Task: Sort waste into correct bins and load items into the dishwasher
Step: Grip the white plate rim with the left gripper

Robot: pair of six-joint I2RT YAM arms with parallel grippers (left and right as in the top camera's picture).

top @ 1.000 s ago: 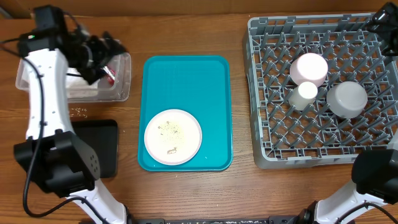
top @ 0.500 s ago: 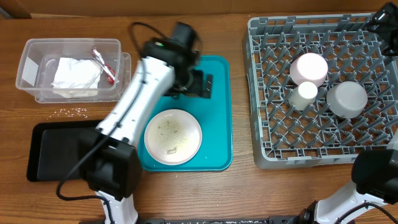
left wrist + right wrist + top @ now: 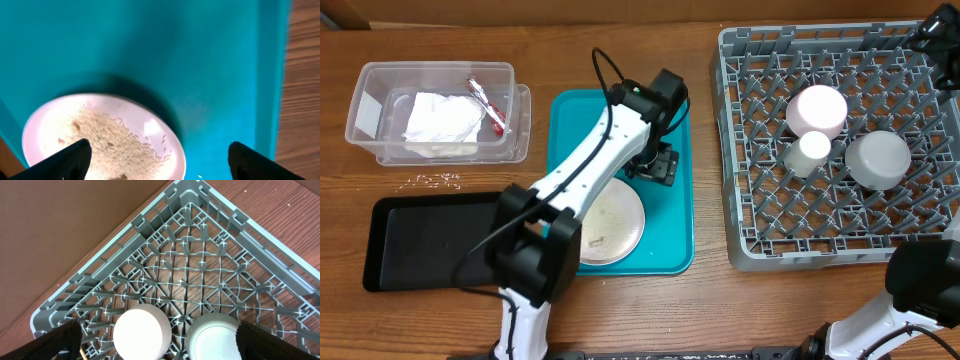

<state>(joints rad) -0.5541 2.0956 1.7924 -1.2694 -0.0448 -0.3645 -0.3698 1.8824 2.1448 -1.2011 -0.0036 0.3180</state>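
The round pale plate point(image 3: 616, 226) lies on the teal tray point(image 3: 670, 235) with rice-like crumbs point(image 3: 120, 145) on it. My left gripper point(image 3: 656, 166) hangs open and empty just above the plate's far edge; in the left wrist view point(image 3: 160, 167) its fingertips straddle the plate's rim point(image 3: 170, 135). The clear tub point(image 3: 365, 110) holds the white napkin point(image 3: 442, 118) and the red-and-white wrapper point(image 3: 485, 105). The grey dish rack point(image 3: 750, 200) holds the pink bowl point(image 3: 818, 110), white cup point(image 3: 810, 150) and grey bowl point(image 3: 877, 158). My right gripper point(image 3: 930, 35) is open above the rack's far corner.
The black tray point(image 3: 430, 240) lies at the front left. Loose crumbs point(image 3: 435, 180) lie on the wood between it and the tub. In the right wrist view the pink bowl point(image 3: 142, 332) and grey bowl point(image 3: 215, 337) stand upside down on the rack's pegs point(image 3: 190, 265).
My left arm swung from the clear tub across to the teal tray and now hangs over the plate's far edge. The right arm has not moved.
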